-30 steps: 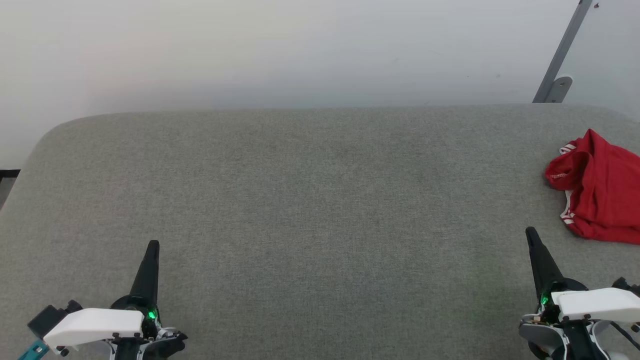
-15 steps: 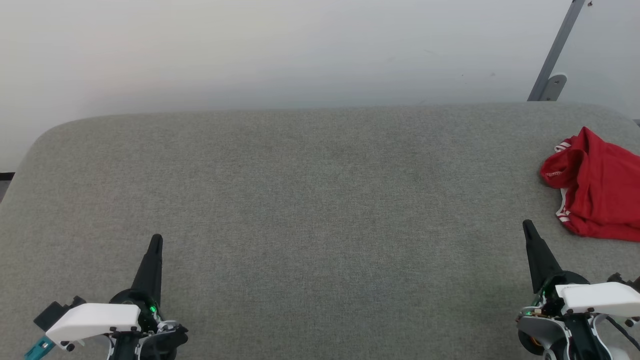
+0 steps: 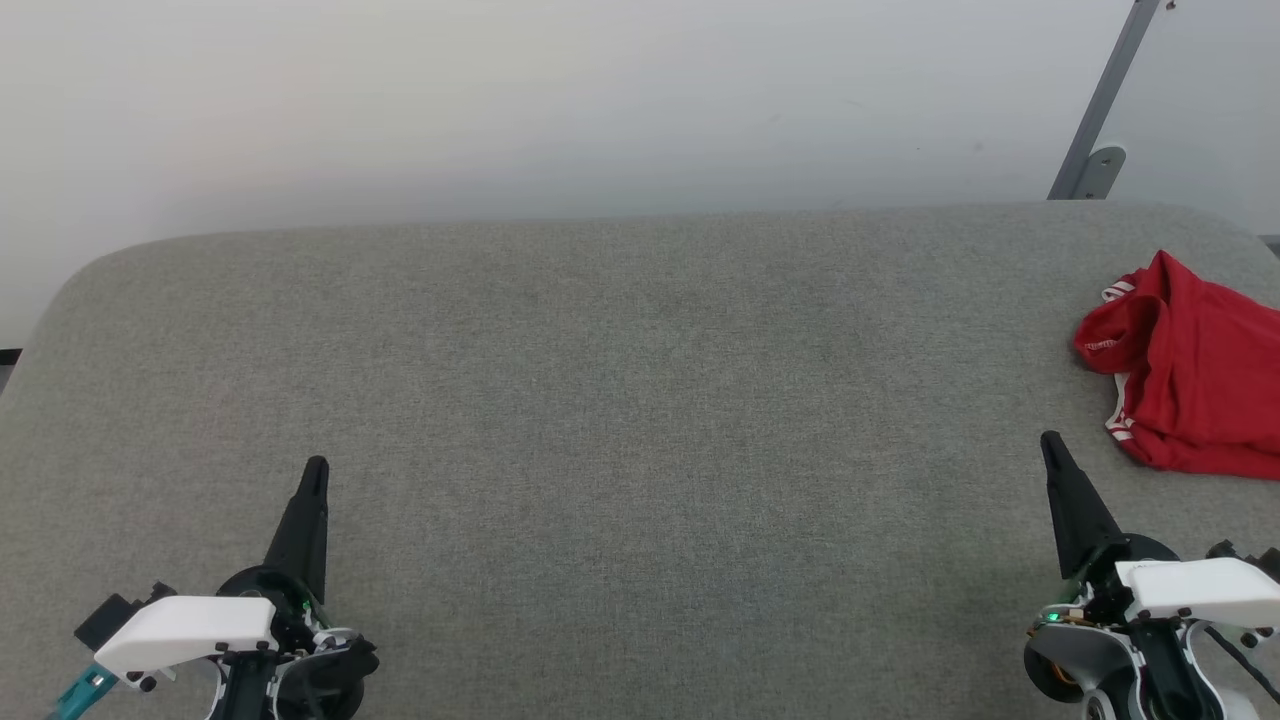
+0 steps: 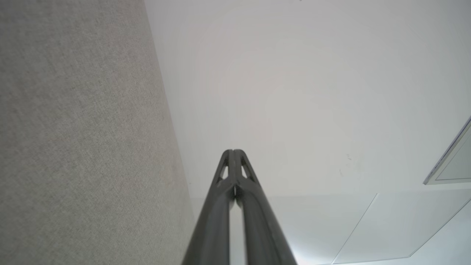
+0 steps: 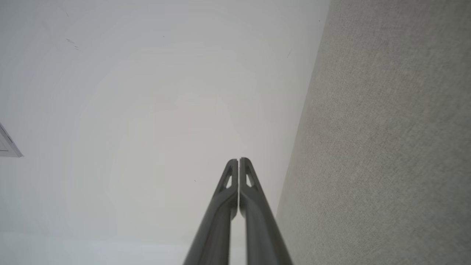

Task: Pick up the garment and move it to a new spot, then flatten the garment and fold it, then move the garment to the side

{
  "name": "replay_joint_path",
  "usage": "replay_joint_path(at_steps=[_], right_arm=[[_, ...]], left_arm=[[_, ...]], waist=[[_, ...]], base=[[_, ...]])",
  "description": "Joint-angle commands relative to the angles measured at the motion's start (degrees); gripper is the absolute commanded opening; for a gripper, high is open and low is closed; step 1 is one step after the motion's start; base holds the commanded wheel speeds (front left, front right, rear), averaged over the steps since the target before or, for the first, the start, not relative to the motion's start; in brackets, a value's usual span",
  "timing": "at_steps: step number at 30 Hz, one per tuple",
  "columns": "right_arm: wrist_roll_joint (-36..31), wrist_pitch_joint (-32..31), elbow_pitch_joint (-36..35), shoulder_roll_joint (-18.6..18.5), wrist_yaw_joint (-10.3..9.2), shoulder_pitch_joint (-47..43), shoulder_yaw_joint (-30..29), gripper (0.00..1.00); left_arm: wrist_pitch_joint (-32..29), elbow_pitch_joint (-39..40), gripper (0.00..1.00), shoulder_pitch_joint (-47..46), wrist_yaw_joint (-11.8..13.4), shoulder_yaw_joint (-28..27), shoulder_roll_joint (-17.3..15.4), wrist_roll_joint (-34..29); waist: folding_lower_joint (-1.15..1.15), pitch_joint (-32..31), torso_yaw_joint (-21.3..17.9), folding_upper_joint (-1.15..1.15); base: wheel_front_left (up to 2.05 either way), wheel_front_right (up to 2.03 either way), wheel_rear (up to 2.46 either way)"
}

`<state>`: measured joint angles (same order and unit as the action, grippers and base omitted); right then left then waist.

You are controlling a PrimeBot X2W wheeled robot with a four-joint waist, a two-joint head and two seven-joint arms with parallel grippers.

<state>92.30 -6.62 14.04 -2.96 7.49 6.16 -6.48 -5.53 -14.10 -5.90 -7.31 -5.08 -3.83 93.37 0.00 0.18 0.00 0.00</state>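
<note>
Quick count from the head view: one garment (image 3: 1200, 390), two claws, one worktop (image 3: 640, 400). The garment was a loosely folded red bundle at the right edge of the frame, a bit above the middle, lying on the grey fabric worktop.

The left claw (image 3: 316, 470) sat at the lower left and the right claw (image 3: 1048, 442) at the lower right. Both had their fingers pressed together and held nothing. The wrist views backed that up: the left claw (image 4: 233, 151) had its tips touching, and so did the right claw (image 5: 238, 160). The right claw's tip was near the garment's lower left corner, but not touching it.

One grey strut (image 3: 1095, 120) with a rounded foot leaned against the pale wall (image 3: 500, 100) at the upper right.

As for what was hard to see, the garment ran off the right edge, so its full shape was anyone's guess. Striped red-and-white trim peeked out on its left side in two spots, I think, though the folds made that hard to count. Front or back up, I couldn't tell. Both arms were cut off by the bottom edge. In each wrist view the worktop (image 4: 73, 129) was just a soft grey band down one side (image 5: 386, 129).
</note>
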Motion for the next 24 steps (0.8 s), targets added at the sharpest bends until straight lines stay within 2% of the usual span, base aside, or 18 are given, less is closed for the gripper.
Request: replay_joint_path(at_steps=[1, 24], right_arm=[[0.21, -0.03, 0.07, 0.10, 0.00, 0.28, -0.08, 0.00], [0.18, -0.06, 0.09, 0.11, 0.00, 0.29, -0.08, 0.00]], left_arm=[[-0.05, -0.01, 0.00, -0.62, -0.32, -0.18, -0.01, 0.26], [-0.39, -0.02, 0.00, -0.67, -0.32, -0.51, 0.24, -0.17]], waist=[[0.00, 0.00, 0.00, 0.00], [0.00, 0.00, 0.00, 0.00]], base=[[0.00, 0.00, 0.00], [0.00, 0.00, 0.00]])
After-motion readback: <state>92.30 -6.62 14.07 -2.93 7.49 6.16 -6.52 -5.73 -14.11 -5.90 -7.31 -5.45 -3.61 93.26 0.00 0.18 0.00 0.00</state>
